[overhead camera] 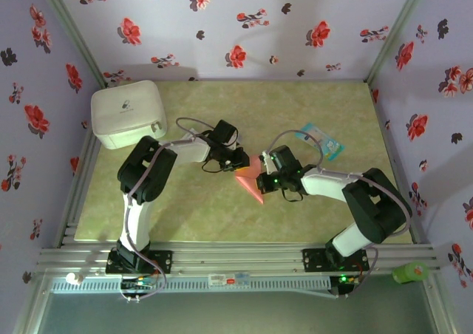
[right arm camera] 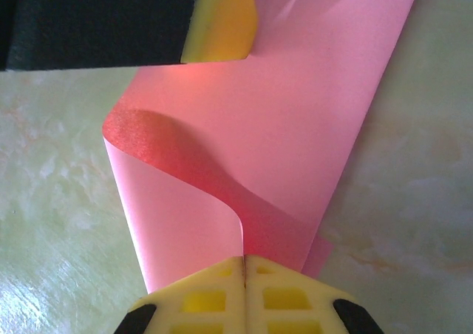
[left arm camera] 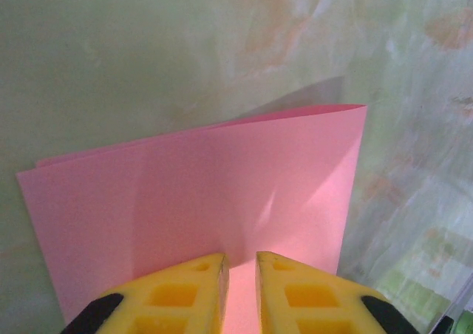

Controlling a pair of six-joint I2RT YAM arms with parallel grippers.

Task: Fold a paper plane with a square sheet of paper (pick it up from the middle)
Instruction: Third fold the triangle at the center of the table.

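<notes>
The square sheet of paper, curled over on itself, sits mid-table between both grippers. The right gripper has its yellow fingers pressed together on the sheet's edge. The left gripper shows a narrow gap with paper in it, and I cannot tell if it pinches. The mottled green table has a white box at far left and flowered lilac walls around it.

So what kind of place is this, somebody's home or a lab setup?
Most likely a lab test booth, not a home: flowered walls box in a marbled table, and the left arm and right arm are bolted to an aluminium rail at its near edge.
</notes>
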